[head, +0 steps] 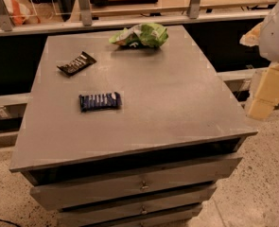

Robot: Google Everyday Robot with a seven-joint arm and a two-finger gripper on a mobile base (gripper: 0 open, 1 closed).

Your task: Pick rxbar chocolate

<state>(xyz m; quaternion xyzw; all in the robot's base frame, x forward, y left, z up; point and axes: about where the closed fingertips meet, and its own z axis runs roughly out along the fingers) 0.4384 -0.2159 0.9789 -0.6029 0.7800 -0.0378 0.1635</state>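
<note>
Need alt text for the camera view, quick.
The rxbar chocolate lies untouched at back left of the grey cabinet, a dark blue bar nearer the front and a green bag at the back. The gripper hangs beyond the right edge.

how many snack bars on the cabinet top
2: rxbar chocolate far left, dark blue bar nearer, front left. None look hidden. The gripper is at far right, beside the cabinet.

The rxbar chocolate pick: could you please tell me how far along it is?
Nothing looks done yet: the rxbar chocolate lies flat near the far left of the grey cabinet top, with nothing touching it. In hand: the tool hangs off the cabinet's right side, well away from the bar. Left: reaching across, grasping and lifting it.
</note>
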